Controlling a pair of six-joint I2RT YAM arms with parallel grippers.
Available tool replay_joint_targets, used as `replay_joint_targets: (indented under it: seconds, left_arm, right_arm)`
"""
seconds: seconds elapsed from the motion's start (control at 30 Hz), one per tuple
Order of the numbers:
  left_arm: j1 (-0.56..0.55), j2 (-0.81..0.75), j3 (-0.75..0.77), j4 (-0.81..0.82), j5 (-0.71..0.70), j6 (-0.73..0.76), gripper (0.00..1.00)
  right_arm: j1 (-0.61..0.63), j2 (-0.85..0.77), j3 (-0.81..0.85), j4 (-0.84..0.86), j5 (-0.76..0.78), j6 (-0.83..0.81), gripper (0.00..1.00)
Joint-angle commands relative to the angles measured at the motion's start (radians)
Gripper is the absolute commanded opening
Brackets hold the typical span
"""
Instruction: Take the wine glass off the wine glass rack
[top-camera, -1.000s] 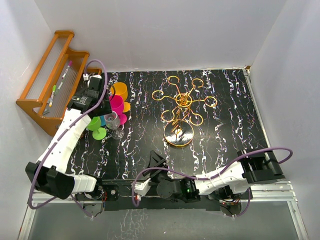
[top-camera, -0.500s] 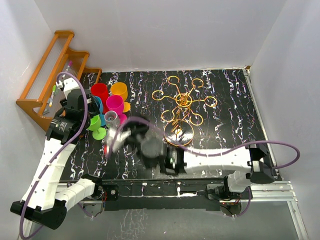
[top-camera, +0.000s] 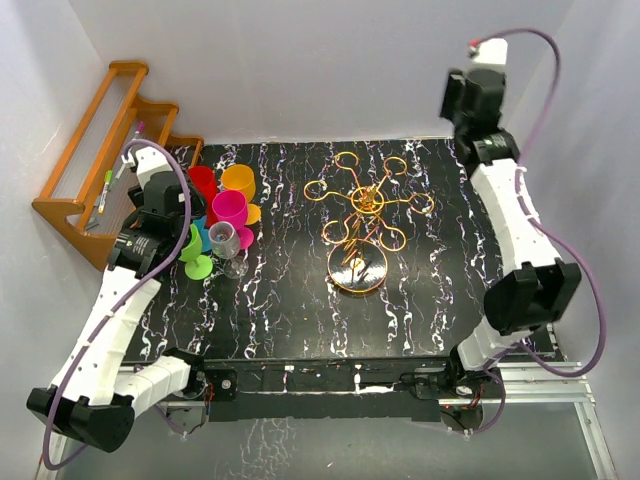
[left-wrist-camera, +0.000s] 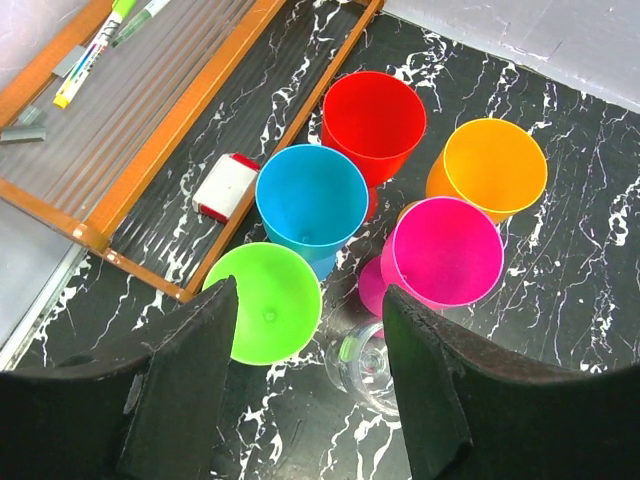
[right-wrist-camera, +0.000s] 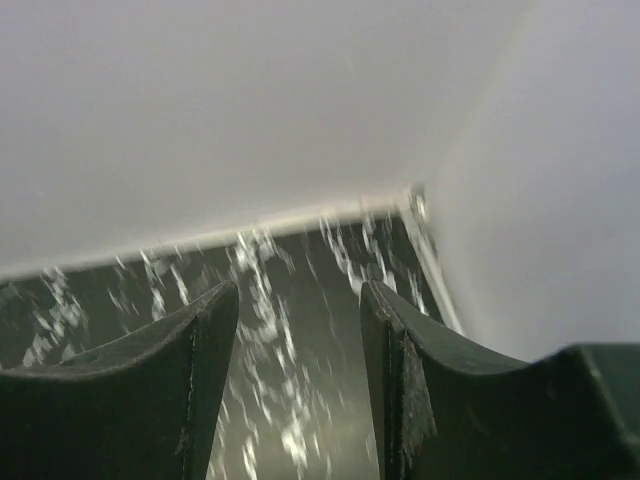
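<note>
One wine glass (top-camera: 226, 240), clear and stemmed, stood upright on the table (top-camera: 300, 310), a black surface veined with white like marble. It was just beside the green cup (left-wrist-camera: 270, 305) and the pink cup (left-wrist-camera: 447, 252), and well apart from the wine glass rack (top-camera: 365, 205). The single rack was of gold wire, with a round base, a central post and six arms ending in ring loops. Five smooth, opaque stemmed cups formed a cluster: green, pink, blue (left-wrist-camera: 311, 200), red (left-wrist-camera: 373, 112) and orange (left-wrist-camera: 494, 167). One orange wooden slatted shelf (top-camera: 85, 150) held two marker pens (left-wrist-camera: 92, 55) in the left wrist view; their print was too small to read. One small white block with red ends (left-wrist-camera: 226, 187) lay beside the shelf. The left pincer (left-wrist-camera: 310, 300) hung over the cluster with its jaws spread and nothing gripped. The right pincer (right-wrist-camera: 298, 300), raised toward the far wall, was likewise spread and held nothing.
</note>
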Motion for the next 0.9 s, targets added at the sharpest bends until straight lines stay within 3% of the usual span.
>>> replay_joint_targets:
  seconds: [0.0,0.07,0.23,0.37,0.5,0.6,0.87]
  left_arm:
    - [0.009,0.008,-0.037,0.098,-0.007,0.050,0.58]
    - [0.009,-0.003,-0.084,0.128,0.001,0.059,0.58]
    - [0.010,-0.124,-0.272,0.273,0.047,0.096,0.58]
    - [0.012,-0.279,-0.450,0.397,0.083,0.111,0.58]
    - [0.012,-0.380,-0.509,0.426,0.120,0.152,0.60]
    - [0.011,-0.412,-0.522,0.417,0.141,0.147,0.61]
    - [0.012,-0.409,-0.512,0.404,0.168,0.139,0.61]
  right_arm:
    - [-0.151,-0.194,-0.268,-0.119,-0.271,0.334,0.54]
    - [-0.210,-0.312,-0.445,-0.086,-0.369,0.391,0.54]
    - [-0.214,-0.611,-0.901,0.044,-0.447,0.454,0.55]
    - [-0.214,-0.853,-1.201,0.163,-0.408,0.480,0.58]
    - [-0.215,-0.985,-1.312,0.151,-0.378,0.513,0.66]
    - [-0.214,-1.012,-1.352,0.147,-0.475,0.497,0.68]
    - [-0.215,-1.128,-1.429,0.125,-0.485,0.538,0.68]
